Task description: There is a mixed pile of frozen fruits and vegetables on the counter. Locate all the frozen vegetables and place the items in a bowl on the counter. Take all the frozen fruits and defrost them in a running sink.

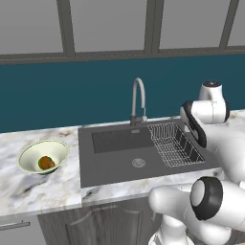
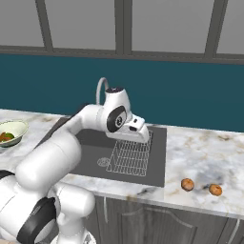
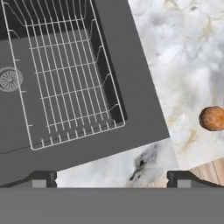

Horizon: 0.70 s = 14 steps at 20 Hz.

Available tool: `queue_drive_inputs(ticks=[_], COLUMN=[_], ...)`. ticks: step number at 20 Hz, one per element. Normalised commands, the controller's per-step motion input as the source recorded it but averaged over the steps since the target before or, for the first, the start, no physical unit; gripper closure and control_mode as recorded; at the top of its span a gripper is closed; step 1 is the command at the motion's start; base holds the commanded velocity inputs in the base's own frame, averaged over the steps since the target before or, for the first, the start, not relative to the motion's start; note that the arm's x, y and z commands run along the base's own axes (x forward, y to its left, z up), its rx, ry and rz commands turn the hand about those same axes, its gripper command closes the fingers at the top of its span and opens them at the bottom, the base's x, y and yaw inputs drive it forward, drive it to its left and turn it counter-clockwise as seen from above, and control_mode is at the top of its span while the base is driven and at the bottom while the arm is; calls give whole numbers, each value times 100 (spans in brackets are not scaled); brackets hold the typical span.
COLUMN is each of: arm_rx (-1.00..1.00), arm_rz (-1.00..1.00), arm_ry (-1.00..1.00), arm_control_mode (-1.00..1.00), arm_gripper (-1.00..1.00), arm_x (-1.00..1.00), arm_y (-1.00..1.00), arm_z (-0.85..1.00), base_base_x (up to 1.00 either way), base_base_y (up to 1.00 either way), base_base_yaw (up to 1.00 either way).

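Observation:
Two small round orange frozen fruits (image 2: 188, 184) (image 2: 215, 189) lie on the marble counter (image 2: 200, 152) right of the sink (image 2: 90, 157). One of them (image 3: 213, 118) appears at the right edge of the hand view. My gripper (image 3: 111, 181) hovers over the sink's right edge beside the wire rack (image 3: 65, 74). It is open, its fingertips (image 3: 43, 178) wide apart with nothing between them. The pale green bowl (image 1: 33, 152) stands on the counter left of the sink. It holds the brown-orange mushroom piece (image 1: 46, 162) with a bit of green beside it.
A curved silver faucet (image 1: 138, 98) rises behind the basin, and the round drain (image 1: 138, 162) sits mid-floor. A teal wall backs the counter. The counter's front edge drops off to wood floor (image 3: 210, 173) just beyond the fruits.

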Motion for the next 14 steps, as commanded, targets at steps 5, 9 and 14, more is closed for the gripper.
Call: queue_drive_inputs(ticks=[5,9,14], arm_rx=[3,3,2], arm_rz=[-24,-24,-23], arm_ry=[4,2,1], arm_control_mode=[-100,-100,-100], arm_gripper=[-100,-100,-100], arm_x=[0,0,0], arm_y=[-39,-28,-26], arm_z=[0,0,0], base_base_x=[0,0,0], base_base_y=[0,0,0], base_base_yaw=[0,0,0])
